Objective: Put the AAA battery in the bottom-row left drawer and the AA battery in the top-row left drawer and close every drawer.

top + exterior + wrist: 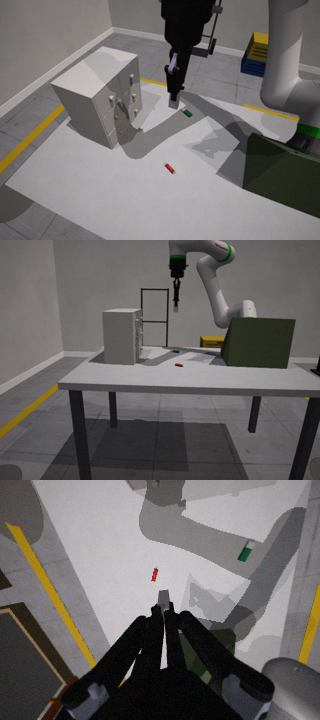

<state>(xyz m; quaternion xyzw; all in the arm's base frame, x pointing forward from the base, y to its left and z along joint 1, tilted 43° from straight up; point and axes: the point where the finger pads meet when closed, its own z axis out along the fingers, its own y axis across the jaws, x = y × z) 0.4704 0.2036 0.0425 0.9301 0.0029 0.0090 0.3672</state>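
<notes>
The small white chest [103,93] stands at the table's far left, with two columns of knobbed drawers, all pushed in; it also shows in the exterior view [121,335]. A slim red battery [170,168] [178,365] [155,574] lies on the open table in front of the chest. A thicker green battery [187,112] with a white end lies further back [176,351] [245,552]. My gripper [173,103] [176,308] hangs straight down, high above the table, to the right of the chest's front and near the green battery. The gripper's fingers [164,597] are shut on nothing.
A large dark green box [281,170] [258,343] stands on the table's right side, beside the robot's base. A yellow and blue crate [254,54] and a black hand truck [154,317] stand on the floor behind the table.
</notes>
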